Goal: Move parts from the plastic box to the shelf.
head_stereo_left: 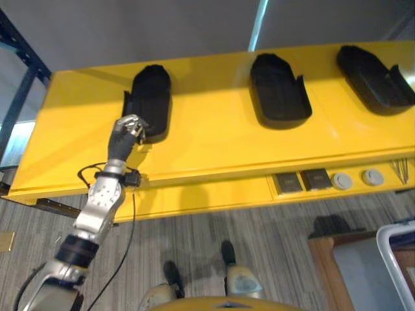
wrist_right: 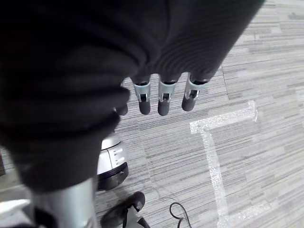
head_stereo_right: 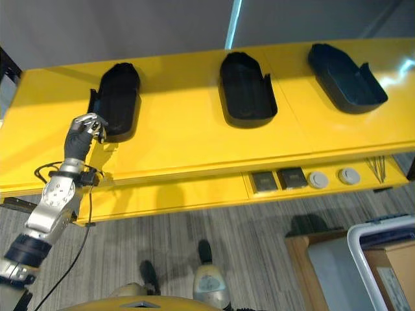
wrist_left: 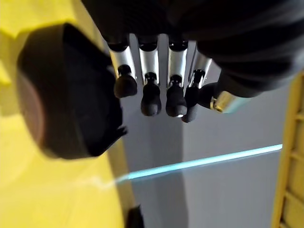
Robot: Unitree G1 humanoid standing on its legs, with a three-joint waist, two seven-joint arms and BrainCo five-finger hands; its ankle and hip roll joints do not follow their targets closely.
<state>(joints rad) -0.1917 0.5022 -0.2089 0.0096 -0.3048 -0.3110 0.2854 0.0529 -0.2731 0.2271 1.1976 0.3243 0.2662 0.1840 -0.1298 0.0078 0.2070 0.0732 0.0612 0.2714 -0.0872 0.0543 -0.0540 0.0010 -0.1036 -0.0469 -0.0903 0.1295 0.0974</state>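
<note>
The left robot hand [head_stereo_left: 128,133] reaches up at the near edge of the leftmost black part [head_stereo_left: 150,102] on the yellow shelf [head_stereo_left: 214,139], its fingers [wrist_left: 151,97] loosely bent and holding nothing, close beside the part. The right robot hand [wrist_right: 161,97] hangs over the grey carpet floor [wrist_right: 247,156] with relaxed, empty fingers. Farther along the shelf lie a middle black part [head_stereo_left: 279,91] and a right black part [head_stereo_left: 375,79], well apart.
</note>
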